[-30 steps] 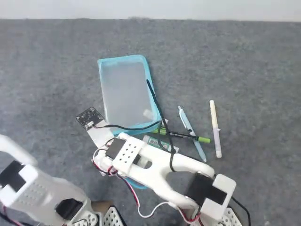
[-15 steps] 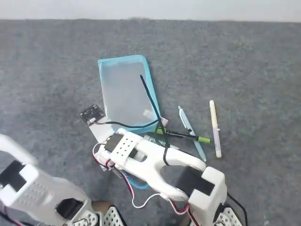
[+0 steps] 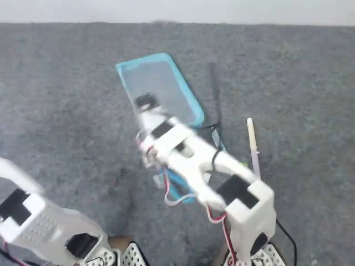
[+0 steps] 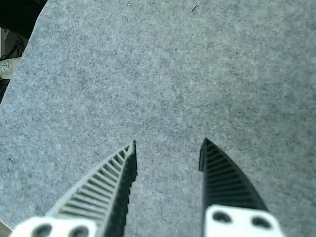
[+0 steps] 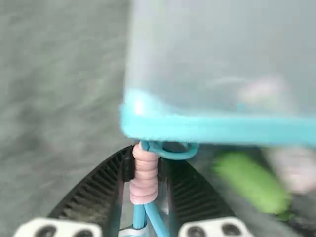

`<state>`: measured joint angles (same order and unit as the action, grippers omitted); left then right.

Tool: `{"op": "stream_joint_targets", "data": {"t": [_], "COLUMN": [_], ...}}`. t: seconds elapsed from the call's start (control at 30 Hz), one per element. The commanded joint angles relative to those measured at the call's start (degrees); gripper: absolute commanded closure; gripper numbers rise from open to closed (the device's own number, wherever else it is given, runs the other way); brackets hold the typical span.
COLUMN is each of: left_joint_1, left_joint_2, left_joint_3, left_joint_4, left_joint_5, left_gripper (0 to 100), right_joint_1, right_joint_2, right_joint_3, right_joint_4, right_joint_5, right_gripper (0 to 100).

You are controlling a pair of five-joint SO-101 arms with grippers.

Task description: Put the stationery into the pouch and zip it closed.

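One white pen (image 3: 253, 145) clear, others blurred or covered. Right gripper (image 5: 146, 160) pinches zipper pull (image 5: 144, 180), one pouch (image 5: 217, 74) just ahead; left gripper (image 4: 168, 150) gapes, empty.

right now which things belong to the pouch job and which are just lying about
Job: pouch; its pink-beaded zipper pull, pinched by the right gripper; white pen; green-tipped pen.
Not in use: left gripper, open over the grey mat.

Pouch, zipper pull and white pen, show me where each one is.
Pouch (image 3: 163, 83): high view, on its clear face.
Zipper pull (image 5: 144, 177): right wrist view, on the pink beads.
White pen (image 3: 253, 145): high view, mid-barrel.
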<state>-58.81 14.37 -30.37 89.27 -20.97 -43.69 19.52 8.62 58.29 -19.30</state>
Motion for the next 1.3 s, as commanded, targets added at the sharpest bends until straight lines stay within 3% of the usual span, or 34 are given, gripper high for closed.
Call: {"op": "stream_joint_targets", "data": {"t": [0.0, 0.23, 0.33, 0.43, 0.53, 0.7, 0.83, 0.97, 1.13, 1.27], "left_joint_1": [0.0, 4.4, 7.5, 11.7, 16.5, 27.3, 33.1, 34.1, 34.0, 34.4], "left_joint_2": [-1.2, -1.3, -2.4, -6.5, -16.0, -37.5, -56.6, -77.0, -98.5, -111.7], "left_joint_3": [-2.9, -4.2, -3.7, -2.1, 4.0, 30.1, 60.6, 85.1, 100.4, 105.0], "left_joint_4": [-0.4, 7.1, 9.2, 11.3, 11.3, 7.6, -5.1, -14.4, -15.1, -15.4], "left_joint_5": [-0.5, -4.0, -4.0, -3.9, -3.8, -4.2, -4.3, -5.5, -5.5, -5.6], "left_gripper": [80, 80, 80, 80, 80, 80, 80, 80, 80, 80], "right_joint_1": [6.8, 14.0, 17.6, 20.4, 22.1, 20.7, 19.5, 19.7, 19.6, 18.5], "right_joint_2": [-2.2, -15.3, -21.1, -26.2, -31.5, -40.2, -46.5, -52.7, -59.9, -64.9], "right_joint_3": [-8.8, -12.4, -12.4, -12.4, -12.3, -6.2, 5.3, 17.7, 28.0, 31.7], "right_joint_4": [5.4, 10.6, 13.3, 16.5, 18.8, 18.8, 16.0, 10.3, 6.5, 6.4], "right_joint_5": [1.3, 8.6, 17.2, 24.8, 26.2, 32.1, 37.8, 42.4, 38.4, 38.3], "right_gripper": [99.2, 99.2, 99.2, 99.2, 99.2, 99.2, 99.2, 99.1, 99.1, 99.1]}}
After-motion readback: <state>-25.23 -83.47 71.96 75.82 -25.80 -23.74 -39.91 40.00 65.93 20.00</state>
